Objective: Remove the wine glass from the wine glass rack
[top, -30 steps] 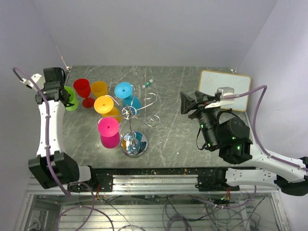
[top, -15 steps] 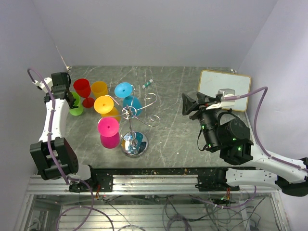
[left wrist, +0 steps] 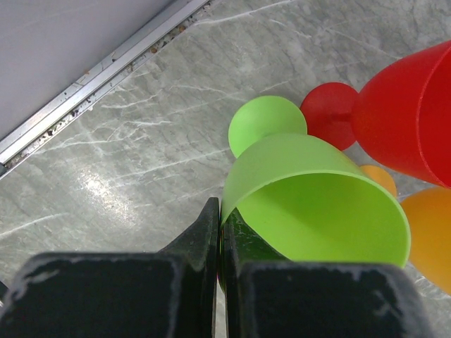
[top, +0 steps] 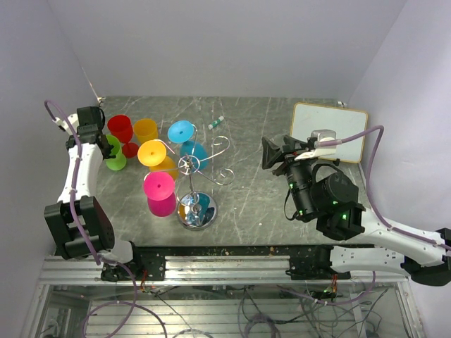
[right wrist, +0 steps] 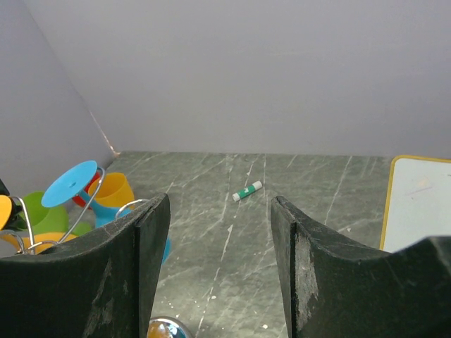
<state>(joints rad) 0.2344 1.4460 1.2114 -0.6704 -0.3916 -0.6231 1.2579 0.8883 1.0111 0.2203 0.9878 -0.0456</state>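
The chrome wine glass rack (top: 196,209) stands mid-table on its mirrored base. A blue glass (top: 182,132), a yellow-orange glass (top: 151,152) and a pink glass (top: 159,185) hang on its left hooks; the right hooks are bare. My left gripper (top: 106,146) is at the far left, shut on the rim of a green glass (left wrist: 317,211), one finger (left wrist: 204,229) outside the rim and one inside. The glass tilts, its foot near the table. My right gripper (top: 272,152) is open and empty, right of the rack, and faces the back wall in the right wrist view (right wrist: 220,232).
A red glass (top: 121,127) and an orange glass (top: 146,129) stand just right of the green one. A small green-and-white tube (top: 215,122) lies behind the rack. A whiteboard (top: 329,130) lies at the back right. Walls close the table's left and back edges.
My left gripper has carried the green glass a little toward the near right, and the arm's elbow has swung. My right gripper has barely moved.
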